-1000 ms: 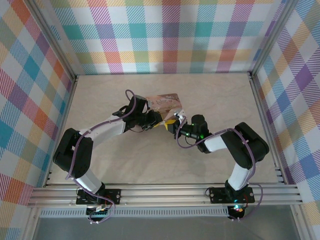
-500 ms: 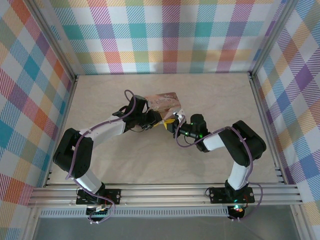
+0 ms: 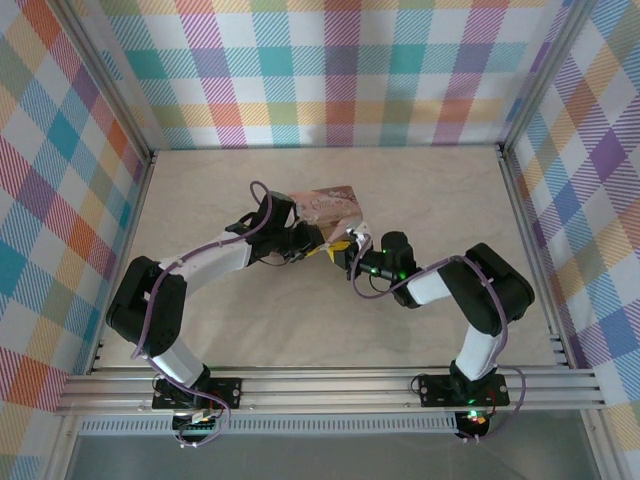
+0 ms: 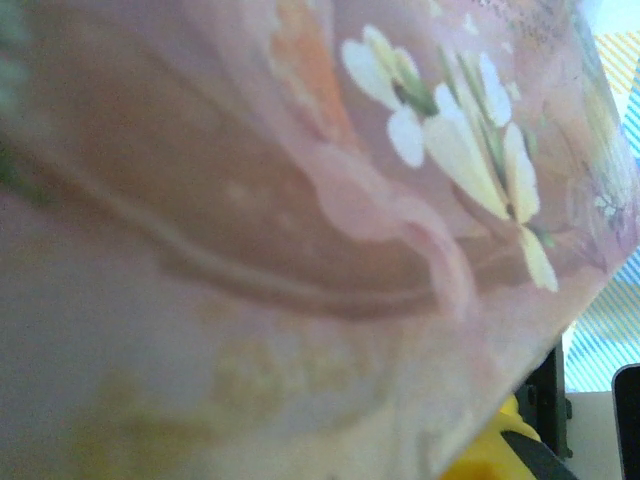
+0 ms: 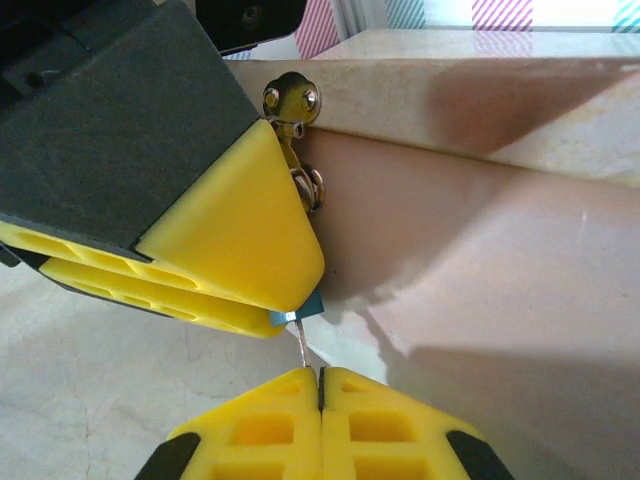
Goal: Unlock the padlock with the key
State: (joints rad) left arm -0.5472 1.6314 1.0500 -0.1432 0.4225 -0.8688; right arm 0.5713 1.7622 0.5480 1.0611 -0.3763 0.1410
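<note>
In the right wrist view the blue padlock (image 5: 312, 305) shows as a small corner pinched between the yellow fingers (image 5: 230, 250) of my left gripper (image 5: 285, 315), which is shut on it. The key (image 5: 302, 345) is a thin metal blade rising from my right gripper (image 5: 320, 375), which is shut on its lower end. The blade's tip meets the padlock's underside. From above, the left gripper (image 3: 319, 245) and right gripper (image 3: 350, 252) meet tip to tip in front of the pink tin (image 3: 325, 205). Most of the padlock's body is hidden.
The pink tin (image 5: 480, 260) lies right behind the two grippers, with its brass-coloured metal clasp (image 5: 292, 100) beside the left fingers. Its flowered lid (image 4: 300, 250) sits very close to the left wrist camera. Bare beige table (image 3: 300, 320) extends toward the near edge.
The right wrist has sunk slightly. Both grips stay as they were.
</note>
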